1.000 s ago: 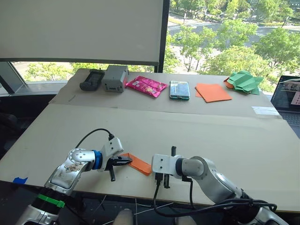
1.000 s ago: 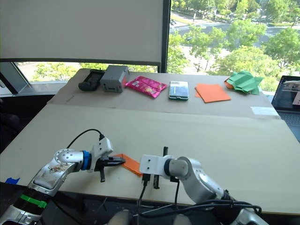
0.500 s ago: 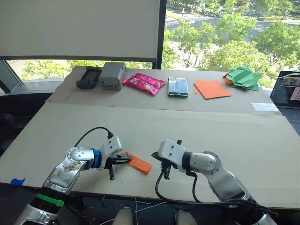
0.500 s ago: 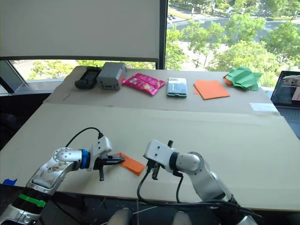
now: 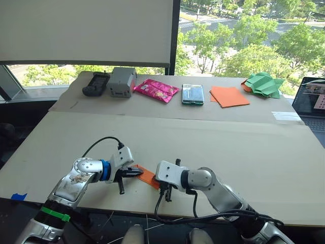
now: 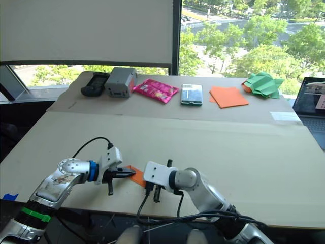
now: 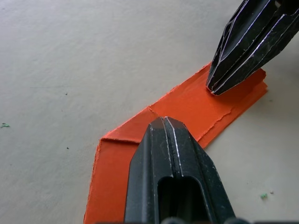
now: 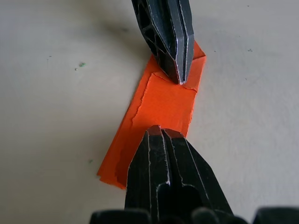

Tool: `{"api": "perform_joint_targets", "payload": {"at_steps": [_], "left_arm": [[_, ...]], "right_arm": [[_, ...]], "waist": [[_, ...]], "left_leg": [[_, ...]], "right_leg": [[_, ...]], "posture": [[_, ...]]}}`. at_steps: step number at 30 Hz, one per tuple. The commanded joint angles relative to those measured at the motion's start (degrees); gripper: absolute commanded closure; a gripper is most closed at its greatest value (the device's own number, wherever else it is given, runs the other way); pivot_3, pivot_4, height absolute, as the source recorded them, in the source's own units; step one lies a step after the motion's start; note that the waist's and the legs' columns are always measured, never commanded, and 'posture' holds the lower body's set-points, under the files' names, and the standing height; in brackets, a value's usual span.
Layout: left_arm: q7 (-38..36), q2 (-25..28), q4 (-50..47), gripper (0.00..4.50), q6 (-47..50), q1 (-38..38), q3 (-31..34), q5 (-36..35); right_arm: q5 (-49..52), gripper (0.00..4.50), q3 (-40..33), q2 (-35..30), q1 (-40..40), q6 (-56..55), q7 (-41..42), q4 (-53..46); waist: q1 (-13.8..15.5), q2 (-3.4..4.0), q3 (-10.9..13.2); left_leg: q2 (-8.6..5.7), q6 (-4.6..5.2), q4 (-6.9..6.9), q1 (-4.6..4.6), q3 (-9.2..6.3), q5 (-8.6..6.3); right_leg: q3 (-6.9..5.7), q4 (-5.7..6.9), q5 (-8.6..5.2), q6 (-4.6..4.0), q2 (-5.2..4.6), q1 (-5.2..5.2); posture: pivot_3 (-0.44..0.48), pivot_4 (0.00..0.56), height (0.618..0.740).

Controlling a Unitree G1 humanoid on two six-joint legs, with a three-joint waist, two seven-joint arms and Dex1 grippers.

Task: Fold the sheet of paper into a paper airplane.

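The bench (image 5: pixel 213 137) is stretching wide and bare ahead of the robot, giving plenty of open room toward its middle, while its near edge is running just below the work. Along the far side a stack of orange sheets (image 5: pixel 230 96) and some green paper shapes (image 5: pixel 264 85) are lying well apart from the action.

The sheet of paper (image 5: pixel 147 176), folded into a narrow layered strip, is lying flat on the bench close to the near edge, between the two arms. Its long axis is running from the left end effector (image 5: pixel 133 173) toward the right end effector (image 5: pixel 165 189), slanting slightly toward the robot on the right.

The left end effector, fingers pressed together, is resting its tip on the strip's left part. The right end effector, also closed, is bearing down on the opposite end; in the left wrist view its tip (image 7: pixel 219 84) is touching the paper near the far corner.

Both are equally near, so either could probably slide along the crease. Judging by the edge nearby, any drag should likely go away from the robot.
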Motion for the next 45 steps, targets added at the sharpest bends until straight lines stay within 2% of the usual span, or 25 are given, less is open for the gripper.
{"api": "perform_joint_targets", "payload": {"at_steps": [1, 6, 21, 32, 45], "left_arm": [[-0.6, -0.8, 0.4, 4.5, 0.5, -1.8, -1.2, 0.7], [-1.3, -2.6, 2.1, 4.5, -0.3, -2.7, -3.1, 2.1], [-2.6, -2.4, 9.0, 4.5, -4.0, -3.2, -6.1, 6.2], [-3.3, -0.3, 17.5, 4.5, -6.7, -2.0, -4.6, 7.4], [-2.1, 1.6, 23.6, 4.5, -10.3, -0.4, -2.4, 8.6]], "right_arm": [[-2.4, 4.45, 2.4, -1.6, 1.1, 4.1, 0.9, 2.5], [-3.1, 4.45, 3.3, -1.9, 1.4, 5.7, 0.6, 1.8], [-4.1, 4.45, 3.7, -1.3, 0.2, 9.8, -0.1, 1.5], [-4.1, 4.45, 4.4, -2.1, -0.2, 9.8, 0.3, 1.4], [-4.0, 4.45, 4.9, -2.9, -0.4, 9.8, 1.0, 0.9]], "waist": [[0.0, -0.02, 0.0], [0.1, 0.0, -0.1], [0.1, 0.14, -0.4], [-0.1, 0.18, -0.7], [-1.9, 0.31, -0.9]], "left_leg": [[0.0, 0.0, 0.0, 0.0, 0.0, 0.0], [-0.02, 0.0, 0.01, 0.0, 0.01, 0.0], [-0.02, 0.0, 0.01, 0.07, 0.01, 0.0], [0.0, 0.0, 0.01, 0.2, -0.01, 0.0], [0.06, 0.01, -0.01, 0.51, -0.1, -0.08]], "right_leg": [[0.0, 0.0, 0.0, 0.0, 0.0, 0.01], [0.0, 0.0, 0.0, 0.0, 0.0, 0.03], [0.01, 0.01, 0.0, 0.0, 0.0, 0.07], [0.01, 0.06, 0.0, 0.0, -0.01, 0.08], [-0.01, 0.1, -0.01, -0.02, -0.03, 0.05]], "posture": [[0.0, 0.15, 0.702], [0.0, 0.15, 0.702], [0.0, 0.15, 0.702], [0.0, 0.15, 0.702], [0.0, 0.15, 0.702]]}}
